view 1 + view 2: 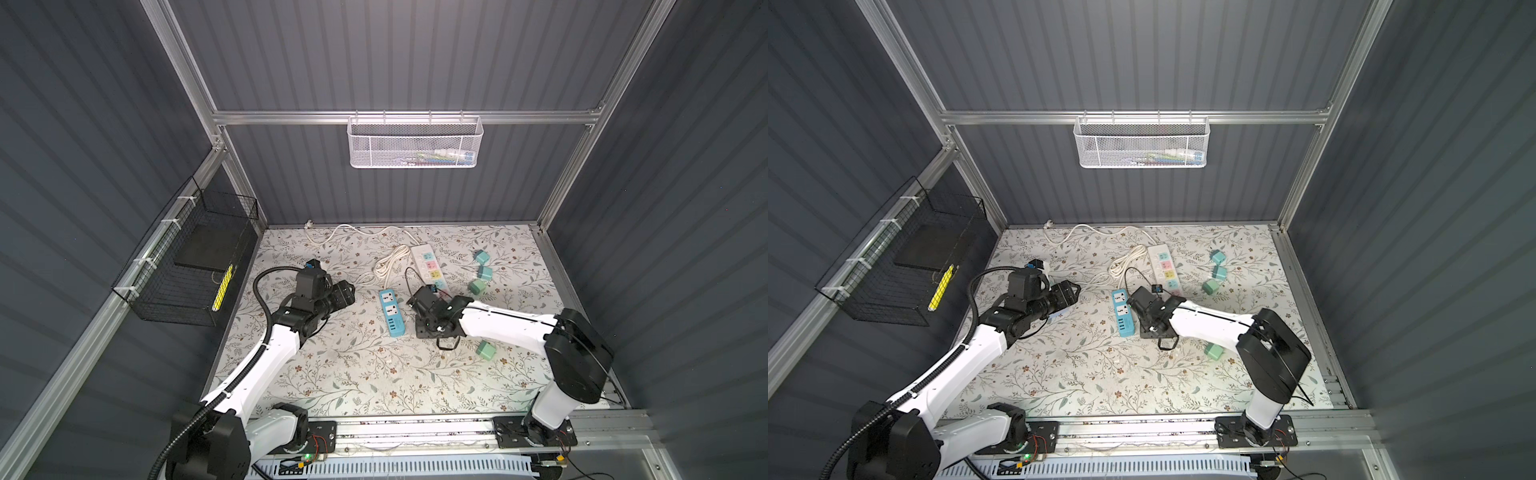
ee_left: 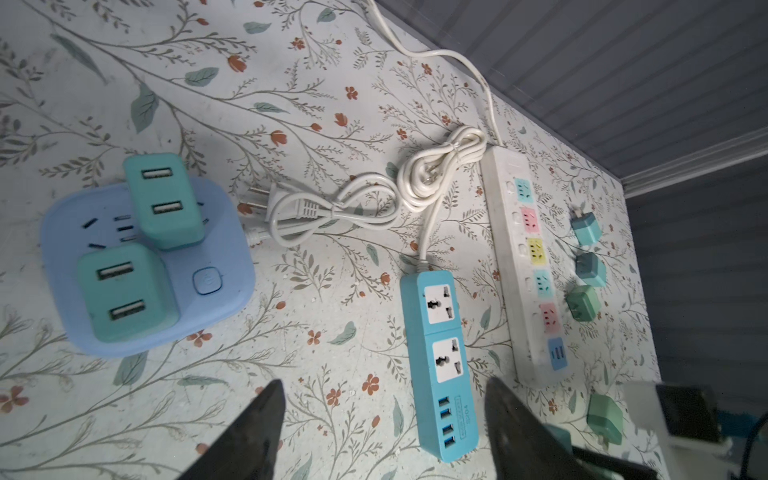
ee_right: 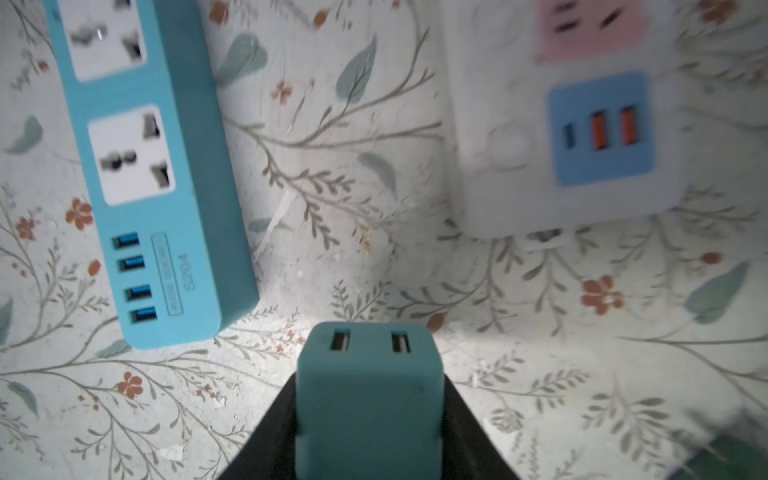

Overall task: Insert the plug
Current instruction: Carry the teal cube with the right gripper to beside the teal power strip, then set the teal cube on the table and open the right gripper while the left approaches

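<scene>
Blue power strip is lying between the arms in both top views. Left wrist view: the left gripper is hovering, fingers apart, above the mat. Right wrist view: the right gripper is clamping the teal plug near that strip's USB end.

Robot lab cell: aluminium frame, grey ribbed walls, base rail.
</scene>
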`<state>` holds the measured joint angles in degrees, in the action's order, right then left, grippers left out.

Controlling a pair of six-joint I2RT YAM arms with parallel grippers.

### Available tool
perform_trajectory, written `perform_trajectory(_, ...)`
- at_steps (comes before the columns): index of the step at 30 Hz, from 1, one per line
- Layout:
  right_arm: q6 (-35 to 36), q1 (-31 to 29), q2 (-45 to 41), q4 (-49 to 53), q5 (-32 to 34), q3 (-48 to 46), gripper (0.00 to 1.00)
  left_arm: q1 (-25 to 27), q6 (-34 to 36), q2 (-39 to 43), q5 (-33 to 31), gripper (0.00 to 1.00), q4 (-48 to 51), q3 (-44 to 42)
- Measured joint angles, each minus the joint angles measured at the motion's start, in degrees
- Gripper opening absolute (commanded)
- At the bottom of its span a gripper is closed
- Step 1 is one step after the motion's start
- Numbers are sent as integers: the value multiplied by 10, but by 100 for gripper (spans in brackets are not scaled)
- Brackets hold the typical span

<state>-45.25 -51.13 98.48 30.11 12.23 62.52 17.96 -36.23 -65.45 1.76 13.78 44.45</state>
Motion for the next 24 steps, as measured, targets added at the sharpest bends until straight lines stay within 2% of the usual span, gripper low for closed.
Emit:
perform_trajectory(5,-33,-7,22,-14,-14,-17,44,0,-44,18,-21,72,10,-32)
perform_trajectory(8,-46,-7,24,-25,-23,-25,57,0,-48,26,-22,74,12,-32)
perform_trajectory(12,-59,-7,24,-44,-48,-36,65,0,-43,24,-17,75,19,-28)
perform_trajectory(24,-83,-5,-11,-109,-184,-62,67,6,-10,18,17,73,21,-12)
